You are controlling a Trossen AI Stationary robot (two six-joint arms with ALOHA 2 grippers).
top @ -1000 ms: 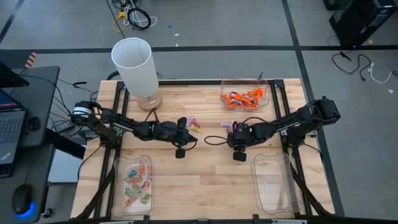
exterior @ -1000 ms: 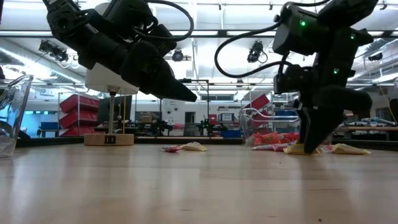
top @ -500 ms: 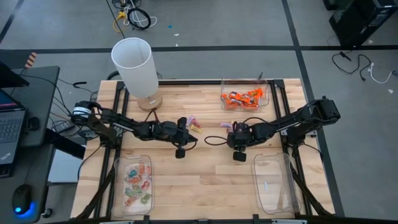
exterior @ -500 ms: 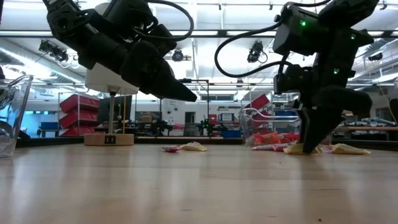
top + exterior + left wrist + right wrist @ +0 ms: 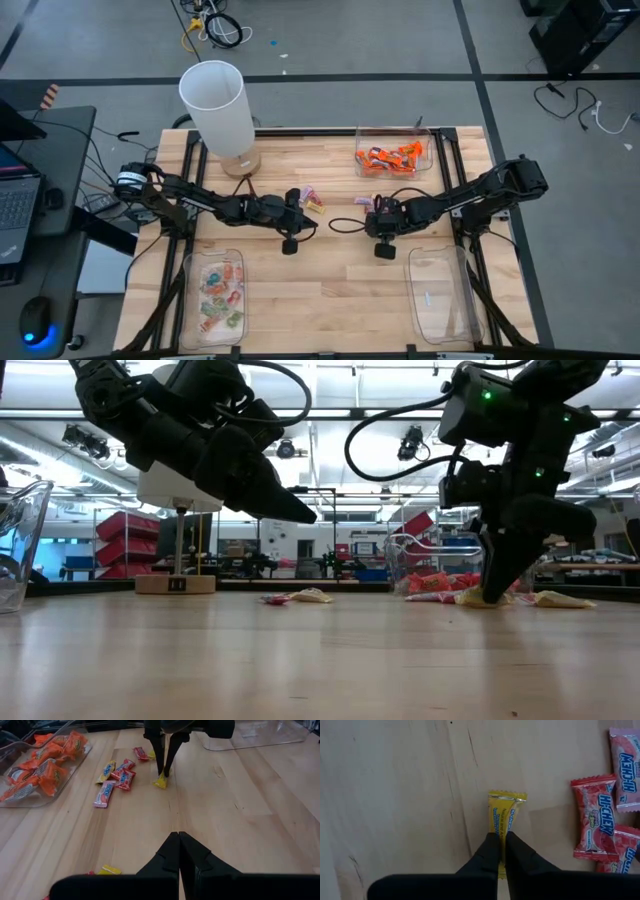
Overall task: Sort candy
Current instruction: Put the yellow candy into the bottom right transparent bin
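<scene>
Left gripper [image 5: 310,200] hovering mid-table, fingers pressed together on nothing, just beside two loose sweets [image 5: 313,196]. Right gripper [image 5: 501,851] down at the wood, pinching a yellow candy [image 5: 503,815] lying on the table [image 5: 330,290]. Red and pink candies [image 5: 595,817] close by; orange ones in the far tray [image 5: 425,152].

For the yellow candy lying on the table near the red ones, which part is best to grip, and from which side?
Grip the yellow candy across its narrow width, coming straight down from above. It lies flat on the wood, long and thin, so its long edges give the fingers opposing sides. The right gripper is shut on it this way, near one end. The red candies lie apart from it, leaving room.
</scene>
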